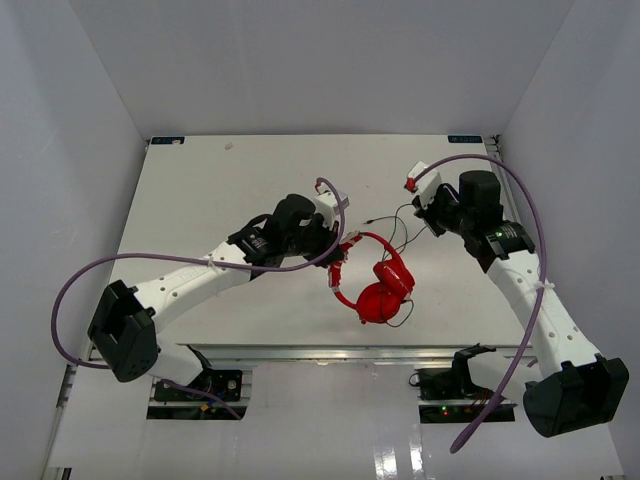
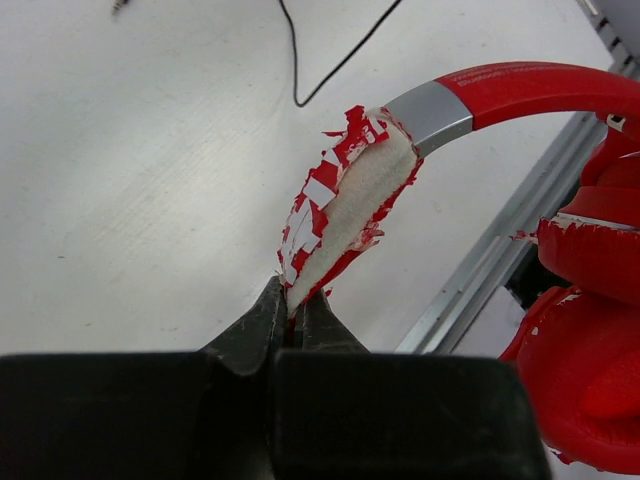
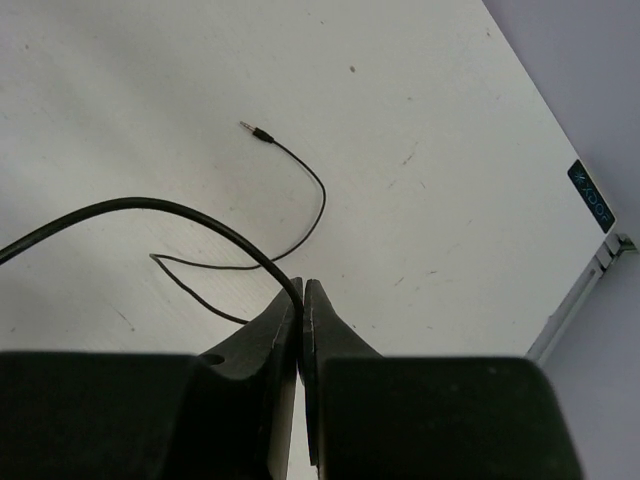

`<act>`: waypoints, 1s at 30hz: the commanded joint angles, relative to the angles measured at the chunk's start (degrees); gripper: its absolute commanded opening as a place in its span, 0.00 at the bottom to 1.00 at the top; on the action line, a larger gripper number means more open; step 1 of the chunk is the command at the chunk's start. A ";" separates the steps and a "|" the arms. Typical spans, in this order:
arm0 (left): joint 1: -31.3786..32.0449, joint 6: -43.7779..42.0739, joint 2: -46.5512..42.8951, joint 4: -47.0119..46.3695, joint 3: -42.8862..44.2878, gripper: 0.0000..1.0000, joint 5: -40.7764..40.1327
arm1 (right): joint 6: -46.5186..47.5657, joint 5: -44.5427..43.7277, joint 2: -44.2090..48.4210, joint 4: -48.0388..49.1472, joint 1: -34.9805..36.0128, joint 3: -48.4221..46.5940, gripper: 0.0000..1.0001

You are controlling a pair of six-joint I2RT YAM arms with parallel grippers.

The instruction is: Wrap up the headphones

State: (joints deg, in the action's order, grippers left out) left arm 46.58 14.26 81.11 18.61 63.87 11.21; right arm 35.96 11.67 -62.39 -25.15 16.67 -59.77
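Headphones: bright red over-ear headphones [image 1: 385, 290] hang right of centre over the white table [image 1: 220, 190], earcups close together.
Left gripper: the left gripper [image 2: 294, 303] is clamped tight on the tattered, peeling middle of the red headband [image 2: 520, 86], with white padding showing through.
Right gripper: the right gripper [image 3: 302, 292] is pinched closed, and the thin black cable [image 3: 180, 208] runs in between its tips.
Cable: it loops loose across the table, beyond the earcups; the metal plug [image 3: 257, 132] lies free, apart from both grippers.
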 commanded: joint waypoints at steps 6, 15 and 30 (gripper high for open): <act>0.09 11.87 -4.41 -11.93 -2.97 0.00 -0.37 | -8.13 24.89 4.50 5.02 -6.47 0.27 0.08; 0.61 12.96 1.68 -18.03 -1.46 0.00 4.45 | -6.80 24.07 3.82 4.38 -6.56 -5.02 0.08; 2.99 18.17 10.98 -18.17 5.91 0.00 0.62 | -3.72 18.13 6.20 7.72 -5.03 -0.12 0.08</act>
State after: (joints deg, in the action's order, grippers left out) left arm 49.71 27.51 91.19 4.60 63.53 10.97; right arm 28.82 31.99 -58.70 -19.38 10.53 -59.97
